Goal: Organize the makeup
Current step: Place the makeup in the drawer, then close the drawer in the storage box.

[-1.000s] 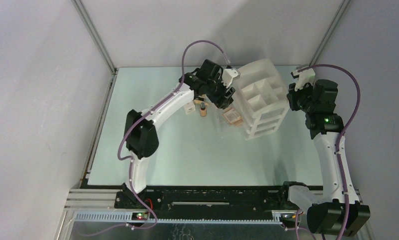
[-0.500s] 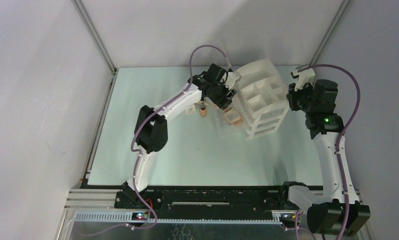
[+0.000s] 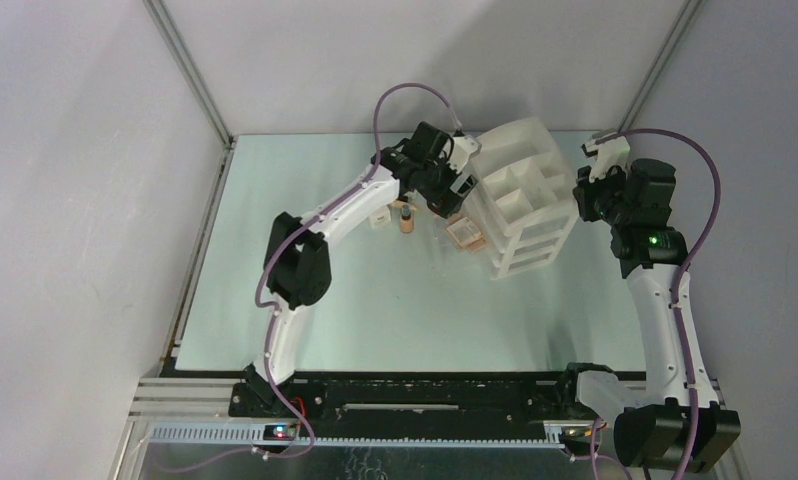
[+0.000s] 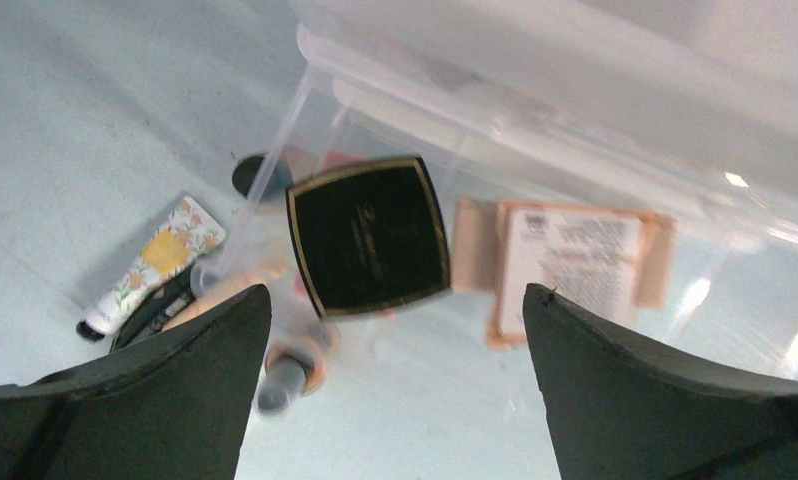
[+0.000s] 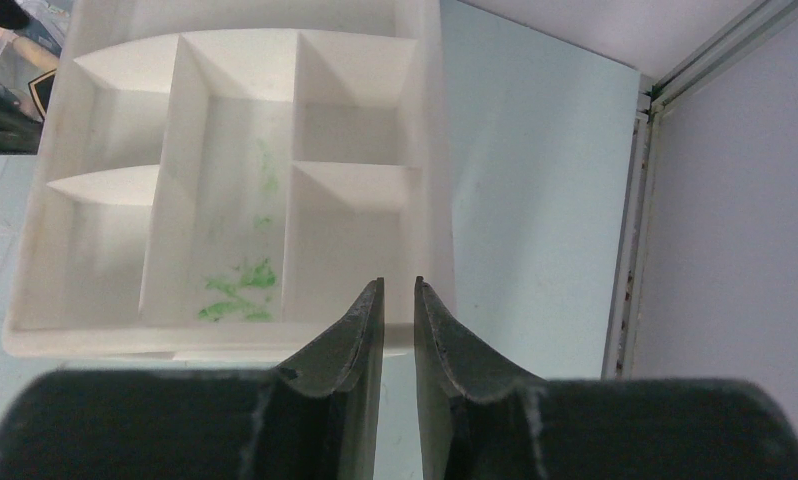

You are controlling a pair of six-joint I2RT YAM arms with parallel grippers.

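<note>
My left gripper (image 4: 397,292) is open and empty. It hovers over a clear drawer (image 4: 615,200) pulled out of the white organizer (image 3: 520,190). In the drawer lie a black square compact (image 4: 367,235) and a beige palette (image 4: 573,262). Left of the drawer, on the table, are a floral tube (image 4: 155,262) and a blurred beige bottle with a black cap (image 4: 280,372). In the top view the left gripper (image 3: 453,200) is at the organizer's left side, above the pink palette (image 3: 465,235). My right gripper (image 5: 398,288) has its fingers almost together over the organizer's near right corner (image 5: 430,300).
A beige bottle (image 3: 407,220) and a small white box (image 3: 377,214) stand left of the drawer. The organizer's top compartments (image 5: 235,200) hold nothing; one has green marks. Cage posts and walls bound the mat (image 3: 375,310) at the back and sides.
My left arm shifted slightly at the organizer's left side, and its gripper opened fully. The right arm and the organizer have not moved.
</note>
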